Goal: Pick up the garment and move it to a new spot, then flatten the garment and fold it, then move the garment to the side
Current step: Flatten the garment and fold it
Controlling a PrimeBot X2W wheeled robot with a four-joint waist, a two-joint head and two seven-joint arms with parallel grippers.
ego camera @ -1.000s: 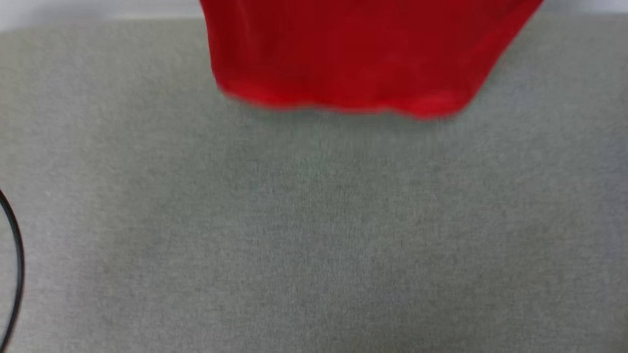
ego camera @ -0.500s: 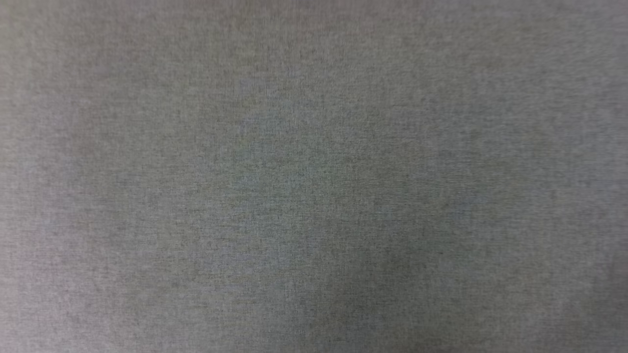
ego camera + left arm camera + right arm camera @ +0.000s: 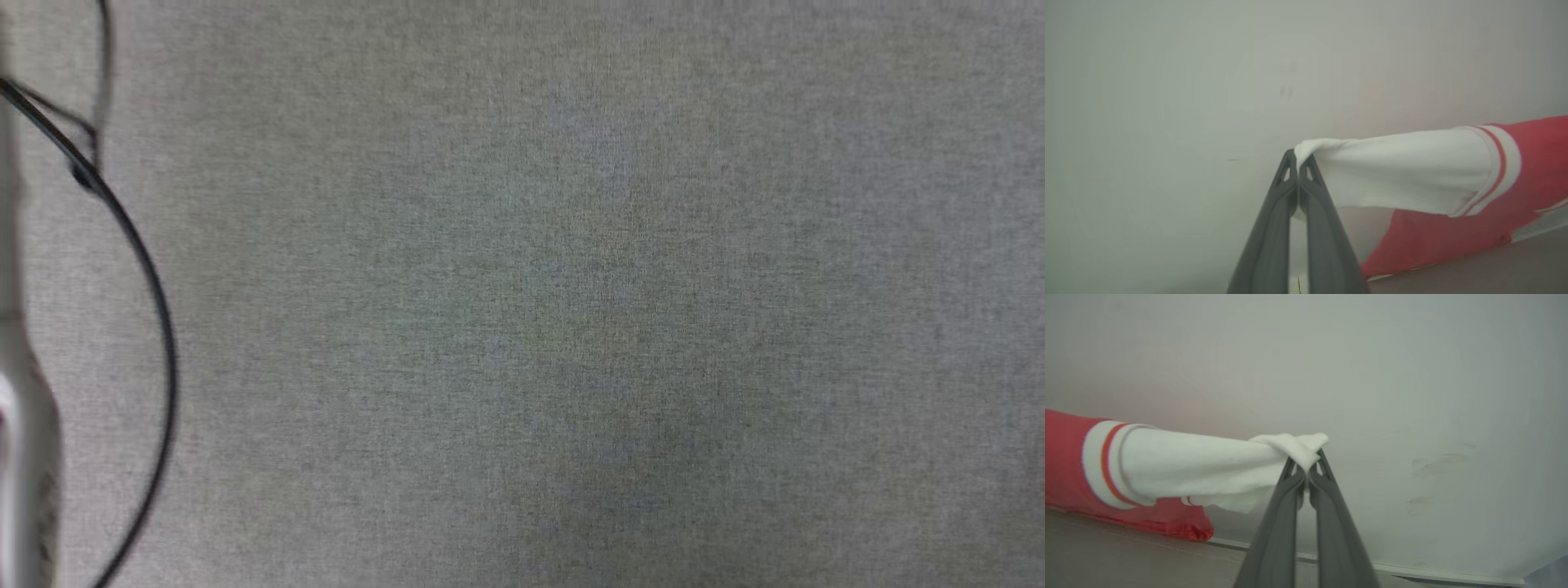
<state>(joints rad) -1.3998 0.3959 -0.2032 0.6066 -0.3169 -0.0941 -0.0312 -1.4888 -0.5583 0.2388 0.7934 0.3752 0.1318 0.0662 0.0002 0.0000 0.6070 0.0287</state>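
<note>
The left gripper (image 3: 1298,161) is pinching one white sleeve of the garment (image 3: 1404,171); the right gripper (image 3: 1306,465) is pinching the other (red body hanging between).

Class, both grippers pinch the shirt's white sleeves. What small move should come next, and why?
Probably lower both arms together, sleeves spread apart. The left gripper and right gripper are each shut on a white sleeve end of the garment, with its red body hanging beyond, and the grey surface in the head view offers room to flatten it.
</note>
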